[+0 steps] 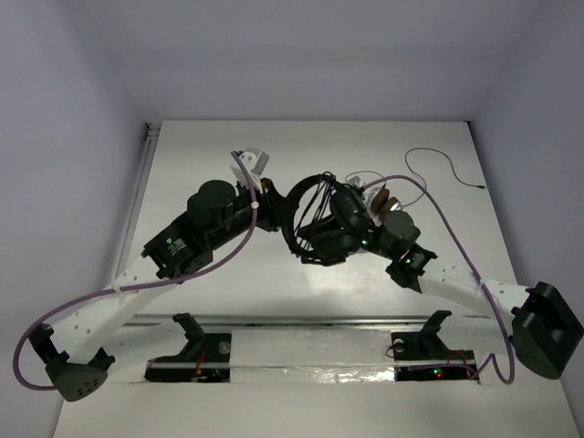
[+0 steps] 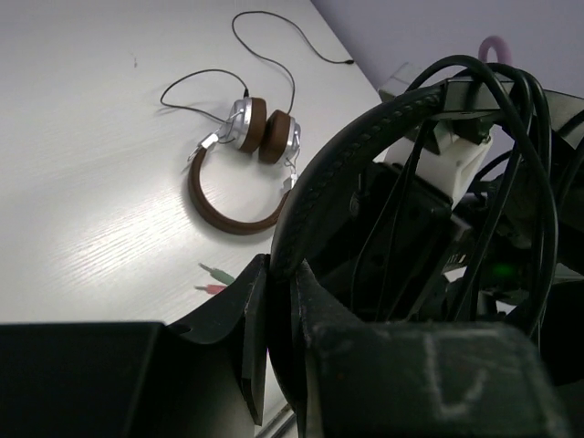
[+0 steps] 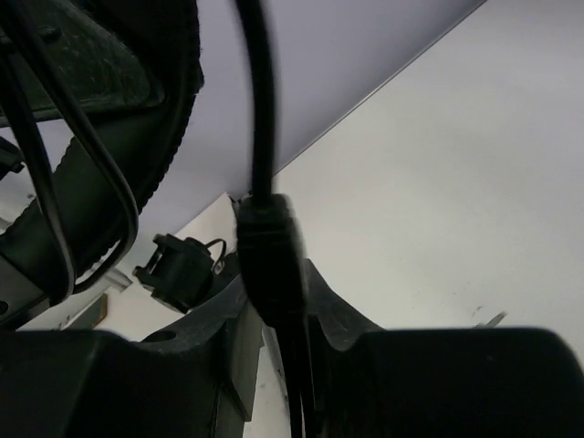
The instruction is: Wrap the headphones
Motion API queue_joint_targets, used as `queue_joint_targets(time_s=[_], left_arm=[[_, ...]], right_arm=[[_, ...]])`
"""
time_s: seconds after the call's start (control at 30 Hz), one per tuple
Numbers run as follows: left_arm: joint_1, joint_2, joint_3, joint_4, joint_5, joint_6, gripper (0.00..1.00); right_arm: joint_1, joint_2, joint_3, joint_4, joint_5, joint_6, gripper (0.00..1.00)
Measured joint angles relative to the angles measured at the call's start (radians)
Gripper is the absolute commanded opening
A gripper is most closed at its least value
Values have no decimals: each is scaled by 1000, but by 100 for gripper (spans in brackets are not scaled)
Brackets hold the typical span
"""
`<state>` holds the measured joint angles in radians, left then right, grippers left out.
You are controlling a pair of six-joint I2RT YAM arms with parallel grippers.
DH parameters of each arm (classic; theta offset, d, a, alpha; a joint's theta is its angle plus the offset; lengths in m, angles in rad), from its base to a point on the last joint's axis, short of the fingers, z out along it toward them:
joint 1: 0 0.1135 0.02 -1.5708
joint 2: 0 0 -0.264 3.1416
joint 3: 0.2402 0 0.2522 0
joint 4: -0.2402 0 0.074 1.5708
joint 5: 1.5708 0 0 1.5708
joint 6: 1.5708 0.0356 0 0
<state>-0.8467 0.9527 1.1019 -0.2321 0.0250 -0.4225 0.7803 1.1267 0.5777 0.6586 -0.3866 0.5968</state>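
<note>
Left pincer (image 2: 285, 306) is clamped on the padded headband of the black headphones (image 2: 365, 155), held above the middle of the tabletop (image 2: 91, 137). Right pincer (image 3: 278, 301) is closed on their cable (image 3: 258, 109), whose loops drape the band. Brown-banded headphones (image 2: 233, 217) lie flat beyond.

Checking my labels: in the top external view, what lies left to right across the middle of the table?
Black headphones → brown-banded headphones → their thin black cable, trailing right.
</note>
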Motion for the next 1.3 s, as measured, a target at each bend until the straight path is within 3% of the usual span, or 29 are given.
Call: queue_joint_targets(time_s=[0.1,0.27,0.43,0.47,0.53,0.57,0.77,1.07,1.3], left_arm=[[0,18,3,26,0,-14,0],[0,32,11,31,-36,-34,0],[0,32,41,34,-88,-51,0],[0,32,46,34,-95,-56,0],[0,33,51,35,-110,-64,0],[0,34,51,38,-118,-69,0],[-1,59,53,41,-207,-109,0],[16,170,-48,146,-449,-206,0],[59,362,-115,187,-554,-227,0]], right_arm=[[0,0,-2,10,-8,10,19],[0,0,-9,36,-13,26,28],[0,6,-76,92,-13,59,27],[0,14,-85,100,-13,67,16],[0,34,-98,120,-12,83,10],[0,44,-103,130,-11,93,1],[0,107,-136,211,4,178,0],[10,438,-178,536,24,444,2],[24,681,-203,607,40,652,3]])
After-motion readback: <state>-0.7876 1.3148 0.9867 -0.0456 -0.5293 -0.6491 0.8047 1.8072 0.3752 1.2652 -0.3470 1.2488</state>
